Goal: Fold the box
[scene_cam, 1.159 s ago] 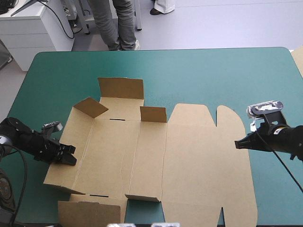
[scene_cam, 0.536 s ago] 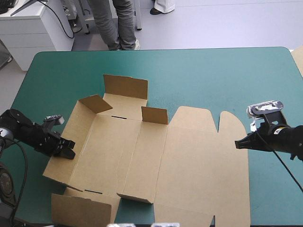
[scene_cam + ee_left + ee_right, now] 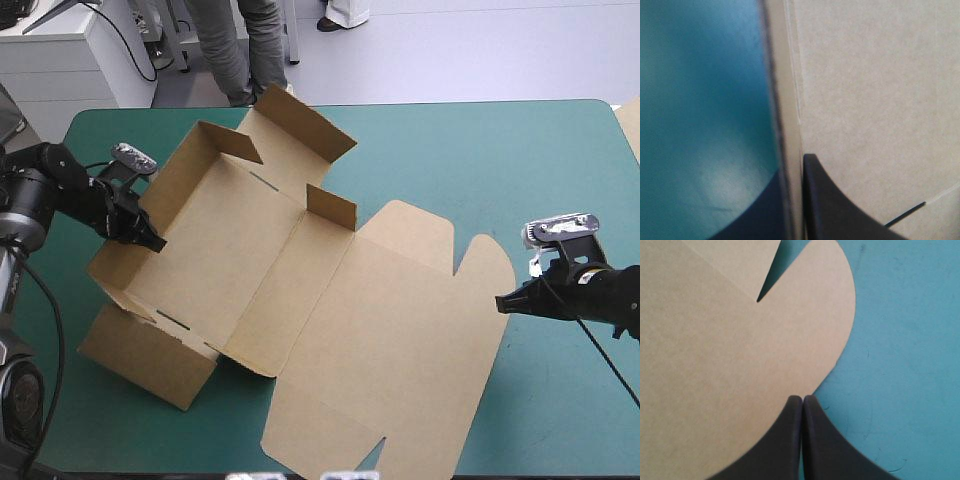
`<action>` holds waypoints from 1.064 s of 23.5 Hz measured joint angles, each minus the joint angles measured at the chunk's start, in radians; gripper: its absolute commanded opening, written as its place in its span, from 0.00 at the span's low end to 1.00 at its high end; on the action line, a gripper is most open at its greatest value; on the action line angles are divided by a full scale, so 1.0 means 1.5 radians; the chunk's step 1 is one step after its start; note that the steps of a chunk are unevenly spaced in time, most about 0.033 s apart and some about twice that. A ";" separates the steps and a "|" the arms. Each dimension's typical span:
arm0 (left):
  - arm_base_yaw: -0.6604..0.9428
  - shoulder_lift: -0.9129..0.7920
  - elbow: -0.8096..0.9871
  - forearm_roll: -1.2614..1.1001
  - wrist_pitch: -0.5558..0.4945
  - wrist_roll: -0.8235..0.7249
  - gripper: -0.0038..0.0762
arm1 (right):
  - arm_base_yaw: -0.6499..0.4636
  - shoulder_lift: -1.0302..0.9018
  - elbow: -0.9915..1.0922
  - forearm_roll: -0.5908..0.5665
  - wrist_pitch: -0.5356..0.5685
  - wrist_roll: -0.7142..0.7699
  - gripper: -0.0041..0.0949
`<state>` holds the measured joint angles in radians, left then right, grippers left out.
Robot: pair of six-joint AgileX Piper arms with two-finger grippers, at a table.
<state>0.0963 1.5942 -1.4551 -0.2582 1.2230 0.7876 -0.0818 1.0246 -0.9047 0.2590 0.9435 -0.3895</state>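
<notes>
The box [image 3: 250, 270] is laid askew on the table [image 3: 480, 150], its walls raised at the left end and its lid [image 3: 400, 330] spread flat at the right. The box's left wall is pinched by the left gripper [image 3: 152, 240], with the board's edge clamped between the fingers. The right gripper [image 3: 500, 304] is held closed on nothing, its tips at the lid's rounded edge. Wide bare table is left beyond the box's far right side. Little is left at the box's near corner.
</notes>
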 measured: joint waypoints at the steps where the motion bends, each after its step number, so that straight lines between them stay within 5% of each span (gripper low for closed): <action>1: -0.022 0.001 -0.017 0.016 -0.007 0.000 0.04 | 0.000 0.000 0.000 0.000 0.000 0.003 0.02; 13: -0.381 0.005 -0.082 0.372 -0.341 0.005 0.04 | 0.000 0.000 0.000 0.016 0.000 0.034 0.02; 25: -0.494 0.030 -0.082 0.490 -0.362 -0.031 0.04 | 0.000 0.000 0.001 0.032 -0.001 0.035 0.02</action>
<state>-0.6453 1.6390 -1.5783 0.4774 0.6804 0.7410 -0.0825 1.0246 -0.9039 0.3077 0.9425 -0.3371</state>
